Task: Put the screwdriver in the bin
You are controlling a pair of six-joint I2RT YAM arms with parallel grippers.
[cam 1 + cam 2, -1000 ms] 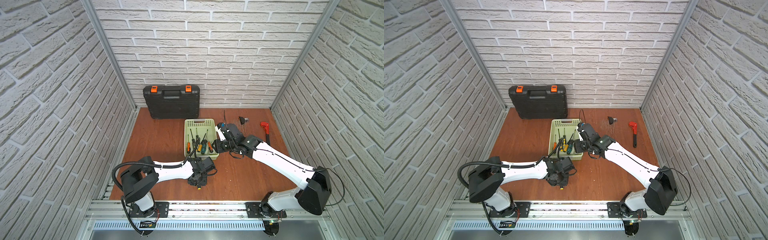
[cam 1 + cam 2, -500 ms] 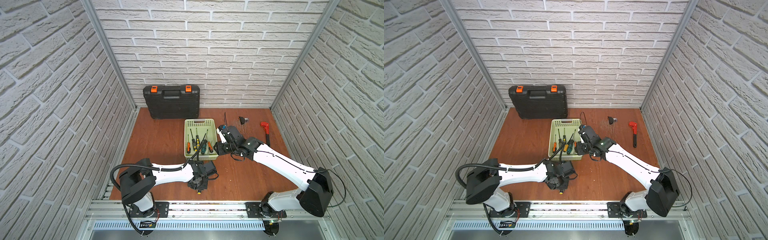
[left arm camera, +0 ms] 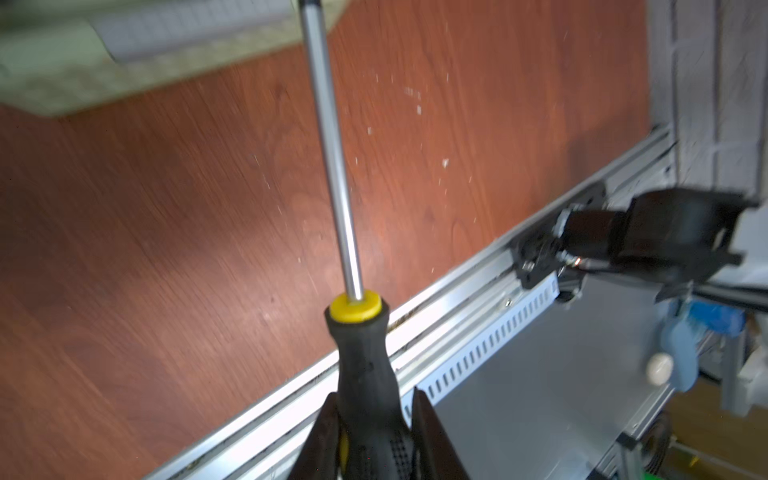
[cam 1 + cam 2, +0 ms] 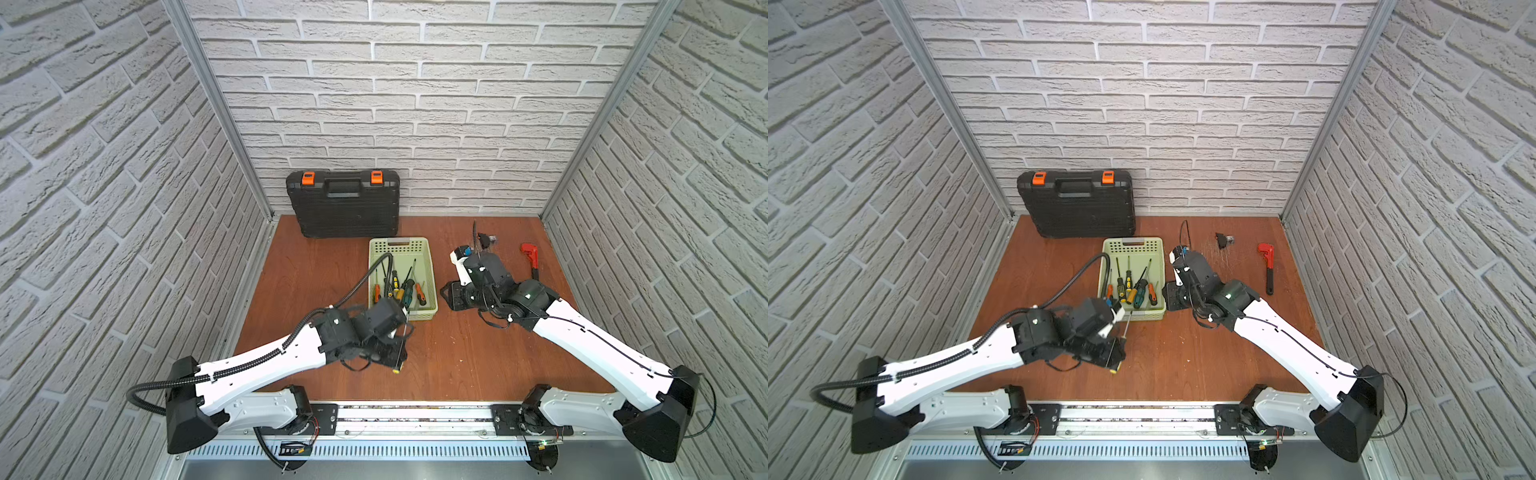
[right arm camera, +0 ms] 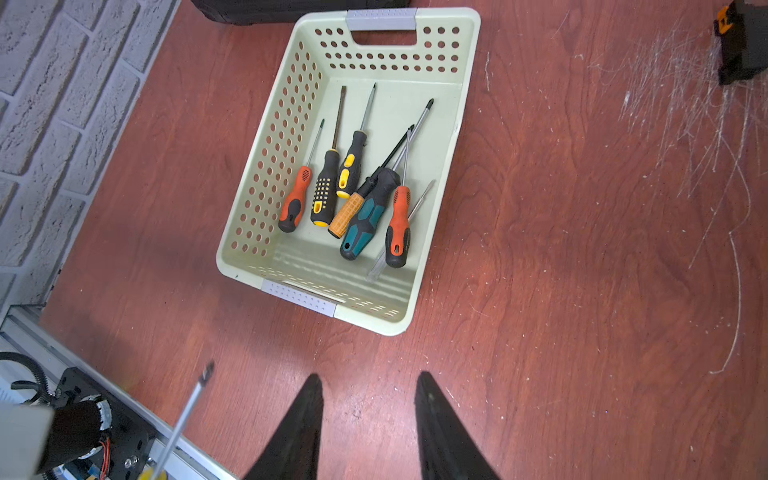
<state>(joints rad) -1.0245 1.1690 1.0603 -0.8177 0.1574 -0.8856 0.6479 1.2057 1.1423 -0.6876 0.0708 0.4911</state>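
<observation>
The black-and-yellow screwdriver [image 3: 352, 266] sits clamped by its handle in the left tool [image 3: 372, 399], just short of the near end of the pale green bin [image 5: 270, 166]. By the look of it the grasp is done, and the carry and drop are left. The right tool [image 5: 368, 399] hangs empty, jaws partly apart, beside the bin, which holds several other screwdrivers [image 5: 357, 195].

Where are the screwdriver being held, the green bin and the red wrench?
screwdriver [image 3: 348, 241]: left wrist view, its metal shaft.
bin [image 5: 386, 58]: right wrist view, its perforated end wall.
red wrench [image 4: 1268, 266]: a top view, its handle.

Glossy metal-shafted screwdriver [image 3: 351, 257], matt plastic bin [image 5: 467, 62], scuffed wooden table [image 5: 582, 249].
</observation>
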